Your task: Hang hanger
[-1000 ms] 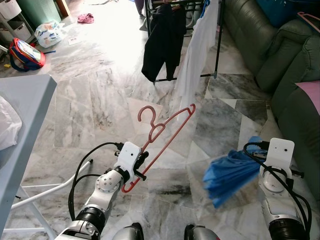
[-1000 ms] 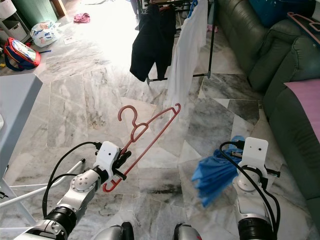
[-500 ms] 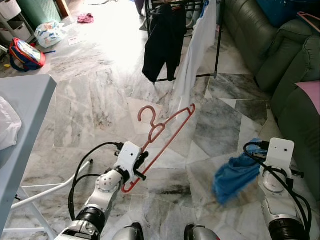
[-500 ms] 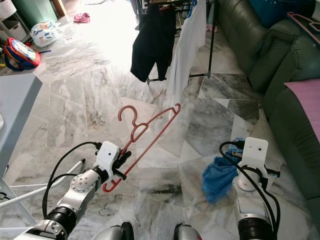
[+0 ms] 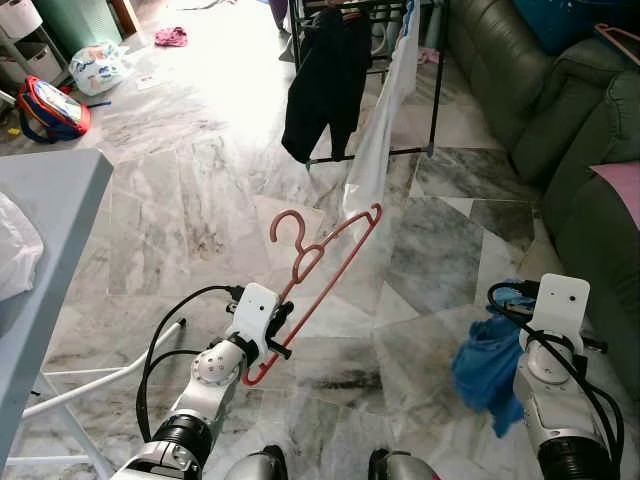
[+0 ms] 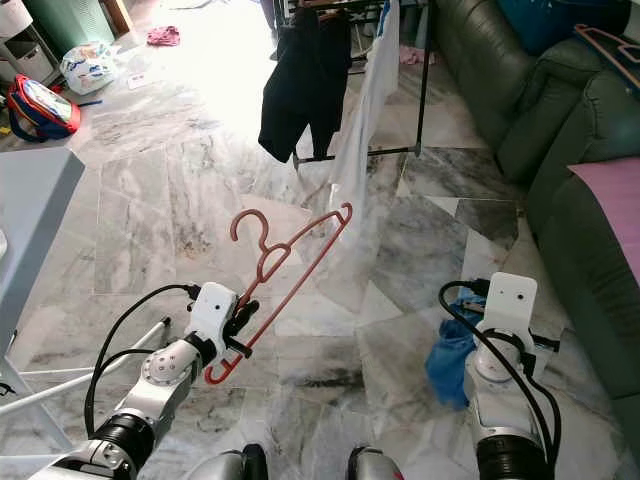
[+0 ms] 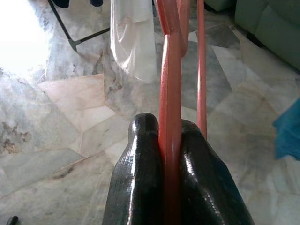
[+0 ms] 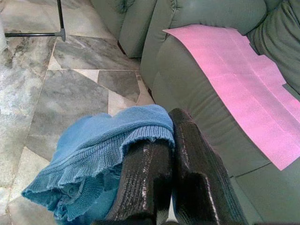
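A red plastic hanger [image 5: 318, 280] slants up over the marble floor, hook uppermost. My left gripper [image 5: 278, 330] is shut on one of its shoulder arms; in the left wrist view the black fingers [image 7: 140, 173] pinch the red bar [image 7: 169, 117]. My right gripper [image 8: 171, 154] is shut on a blue knitted garment [image 5: 488, 365] that droops low at my right side. Ahead stands a black clothes rack [image 5: 435, 80] carrying a dark garment [image 5: 325, 85] and a white garment [image 5: 378, 150].
A green sofa [image 5: 560, 110] with a pink cloth [image 8: 234, 79] runs along the right. A light blue table [image 5: 45, 230] and its white legs [image 5: 90, 385] stand at the left. A bag [image 5: 50, 108] and clutter lie on the far left floor.
The blue garment has swung from out to the left of the right gripper down to hang below it. The hanger has stayed in the left gripper, shifting slightly left.
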